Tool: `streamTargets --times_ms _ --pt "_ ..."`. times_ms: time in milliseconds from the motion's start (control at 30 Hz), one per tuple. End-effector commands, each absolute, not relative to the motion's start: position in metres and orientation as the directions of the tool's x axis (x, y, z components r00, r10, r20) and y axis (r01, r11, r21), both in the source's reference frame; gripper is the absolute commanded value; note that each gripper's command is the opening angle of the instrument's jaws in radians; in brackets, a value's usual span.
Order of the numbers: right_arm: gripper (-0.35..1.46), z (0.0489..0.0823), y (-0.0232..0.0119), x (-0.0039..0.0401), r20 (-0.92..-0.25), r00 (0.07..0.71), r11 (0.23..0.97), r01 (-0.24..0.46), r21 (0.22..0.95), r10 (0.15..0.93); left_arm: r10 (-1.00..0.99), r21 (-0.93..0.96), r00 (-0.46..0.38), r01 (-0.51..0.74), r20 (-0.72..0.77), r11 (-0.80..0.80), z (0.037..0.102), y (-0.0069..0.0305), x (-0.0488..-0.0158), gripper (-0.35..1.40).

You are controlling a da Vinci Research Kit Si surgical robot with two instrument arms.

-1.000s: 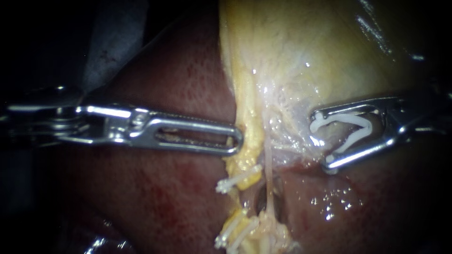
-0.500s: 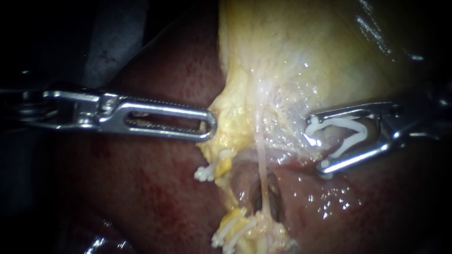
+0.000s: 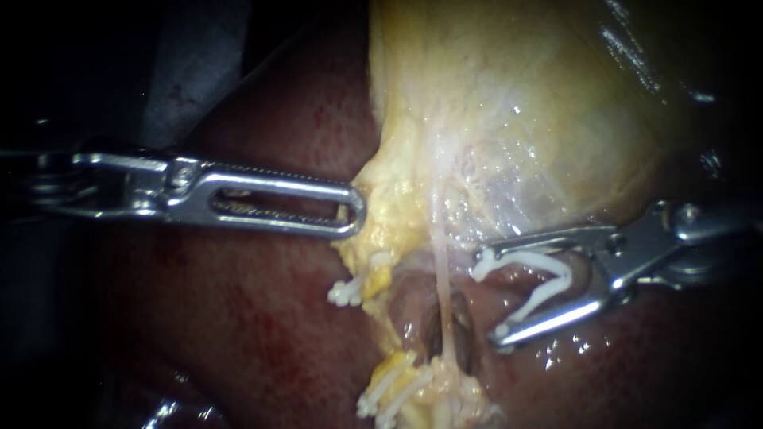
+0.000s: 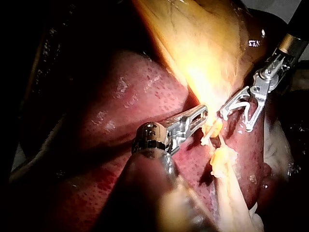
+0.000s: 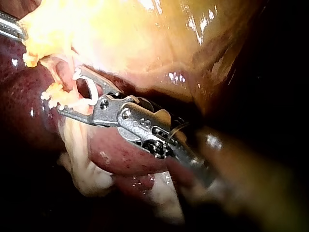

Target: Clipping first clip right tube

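1. Left instrument (image 3: 354, 213): the shaft enters from the left and lies across the dark red liver (image 3: 262, 318). Its slotted jaws are together, clamped at the tip on the edge of the yellow fatty tissue (image 3: 389, 214) that hangs below the gallbladder (image 3: 517, 95).
2. Right instrument (image 3: 489, 298): the shaft enters from the right. Its jaws stand wide apart in a V that opens toward the middle of the field. An open white clip (image 3: 556, 270) is seated between them, with one leg lying against each jaw.
3. Right tube (image 3: 439, 270): a thin pale strand runs down from the gallbladder over the liver surface. It lies between the two instruments, just beside the tips of the right jaws. It is outside their gap, and the clip does not touch it.
4. Further clips (image 3: 346, 292): one sits on the fatty tissue just below the left jaws. Others are clustered lower down, at the foot of the tube.
5. Left wrist view: the loaded jaws of the right instrument (image 4: 236, 120) face the left jaws across the lit fatty tissue, near them but apart.
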State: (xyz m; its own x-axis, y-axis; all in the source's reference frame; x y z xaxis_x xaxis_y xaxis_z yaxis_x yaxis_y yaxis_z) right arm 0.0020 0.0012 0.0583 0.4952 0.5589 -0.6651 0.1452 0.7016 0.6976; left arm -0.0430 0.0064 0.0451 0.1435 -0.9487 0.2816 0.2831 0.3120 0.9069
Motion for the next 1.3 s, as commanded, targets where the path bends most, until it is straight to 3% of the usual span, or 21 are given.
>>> streamTargets --times_ms 33,800,1300 --pt "0.56 0.0586 0.0008 0.0021 -0.661 0.5 0.696 0.15 0.703 0.56 -0.949 0.907 0.144 0.283 0.282 0.312 0.0451 0.0064 -0.043 -0.35" --pt "0.56 0.0633 -0.0014 0.003 -0.638 0.532 0.681 0.148 0.717 0.557 -0.949 0.907 0.143 0.284 0.281 0.312 0.0448 0.0062 -0.043 -0.35" --pt "0.54 0.0635 -0.0014 0.0056 -0.633 0.538 0.672 0.157 0.724 0.556 -0.949 0.907 0.142 0.284 0.281 0.311 0.0448 0.0062 -0.0431 -0.35"
